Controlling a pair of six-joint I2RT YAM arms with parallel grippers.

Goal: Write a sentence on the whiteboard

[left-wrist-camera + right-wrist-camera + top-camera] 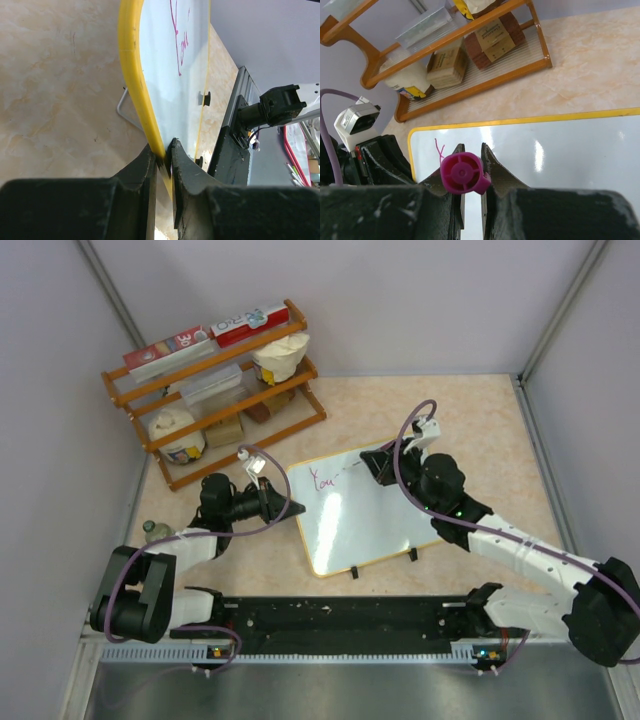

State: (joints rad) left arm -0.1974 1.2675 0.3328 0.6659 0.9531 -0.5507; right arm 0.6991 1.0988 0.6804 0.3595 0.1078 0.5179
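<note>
The whiteboard [370,520], white with a yellow rim, lies tilted on the table between the arms. Magenta writing reading roughly "You" [325,480] sits at its far left corner. Two black clips [355,573] stand on its near edge. My left gripper [292,508] is shut on the board's left rim; in the left wrist view the jaws [165,156] pinch the yellow rim [131,75]. My right gripper [372,466] is shut on a magenta-capped marker [462,173] held over the board [560,150], beside the writing [439,150].
A wooden rack [215,390] with boxes, jars and packets stands at the back left, and shows in the right wrist view [485,80]. A small bottle [150,530] stands by the left arm. A black rail [340,615] runs along the near edge. Walls close in both sides.
</note>
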